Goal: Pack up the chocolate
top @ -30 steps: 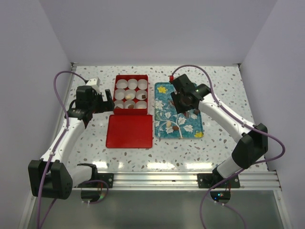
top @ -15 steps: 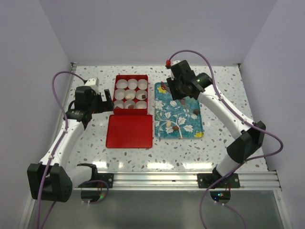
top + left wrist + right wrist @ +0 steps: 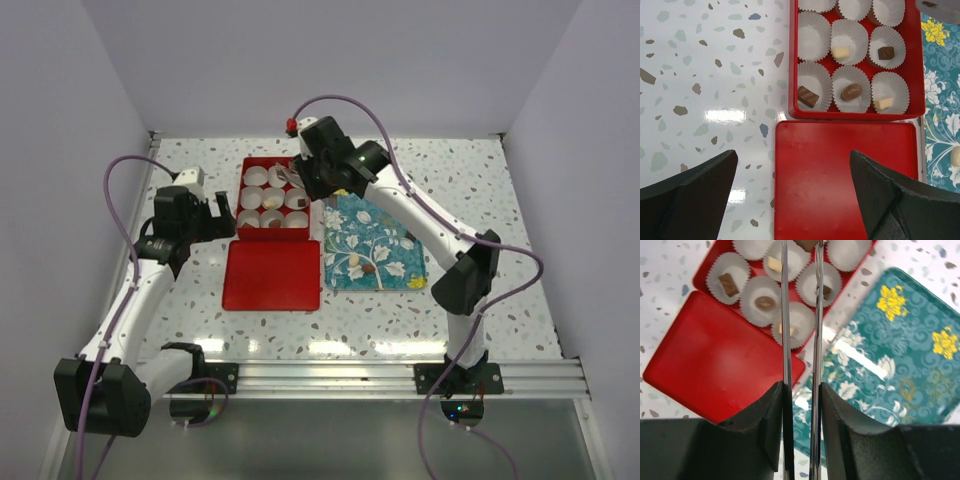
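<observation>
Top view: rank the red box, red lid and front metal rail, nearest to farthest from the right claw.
1. Red box: under the right claw, which grips a chocolate.
2. Red lid: nearer the arms, beside the box.
3. Metal rail: table's near edge.

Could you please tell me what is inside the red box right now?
Nine white paper cups in the red square plastic box; five hold chocolates, three brown, two cream. The right gripper, holding another, covers part of the far row.
</observation>
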`<move>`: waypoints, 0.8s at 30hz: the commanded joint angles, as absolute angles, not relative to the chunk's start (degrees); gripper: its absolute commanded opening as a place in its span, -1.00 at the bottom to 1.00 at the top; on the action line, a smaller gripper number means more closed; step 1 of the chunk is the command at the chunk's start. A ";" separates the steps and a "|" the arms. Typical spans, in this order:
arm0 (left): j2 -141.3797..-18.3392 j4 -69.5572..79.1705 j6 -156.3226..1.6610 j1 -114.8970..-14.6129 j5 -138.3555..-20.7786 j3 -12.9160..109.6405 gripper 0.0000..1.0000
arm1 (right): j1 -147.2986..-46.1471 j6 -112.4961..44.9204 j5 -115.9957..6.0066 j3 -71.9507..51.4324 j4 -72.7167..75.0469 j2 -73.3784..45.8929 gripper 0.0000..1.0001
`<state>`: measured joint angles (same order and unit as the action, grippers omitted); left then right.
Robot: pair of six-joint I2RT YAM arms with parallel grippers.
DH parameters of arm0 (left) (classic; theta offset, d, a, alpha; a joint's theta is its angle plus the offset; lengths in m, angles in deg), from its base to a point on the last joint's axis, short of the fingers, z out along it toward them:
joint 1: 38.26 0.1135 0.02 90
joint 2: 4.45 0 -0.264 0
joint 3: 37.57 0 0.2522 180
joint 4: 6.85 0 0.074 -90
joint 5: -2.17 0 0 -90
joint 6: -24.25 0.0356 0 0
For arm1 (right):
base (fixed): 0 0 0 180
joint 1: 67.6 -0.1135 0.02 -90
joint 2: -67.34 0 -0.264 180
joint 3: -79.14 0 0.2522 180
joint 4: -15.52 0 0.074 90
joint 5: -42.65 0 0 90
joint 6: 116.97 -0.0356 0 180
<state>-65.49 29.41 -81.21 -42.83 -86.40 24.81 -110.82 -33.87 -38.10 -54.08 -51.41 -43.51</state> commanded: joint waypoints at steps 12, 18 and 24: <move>-63.16 31.61 -80.69 -42.91 -87.39 24.71 1.00 | -114.53 -33.65 -44.27 -64.71 -49.22 -54.12 -0.32; -63.69 31.17 -80.69 -42.91 -87.21 25.41 1.00 | -114.79 -33.65 -45.59 -66.19 -48.42 -56.49 -0.31; -64.31 31.26 -80.34 -42.91 -87.39 25.68 1.00 | -114.97 -33.39 -45.95 -68.39 -48.86 -59.22 -0.31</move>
<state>-64.20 31.88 -81.19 -42.83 -86.88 24.60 -114.58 -33.83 -44.61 -64.99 -50.47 -58.81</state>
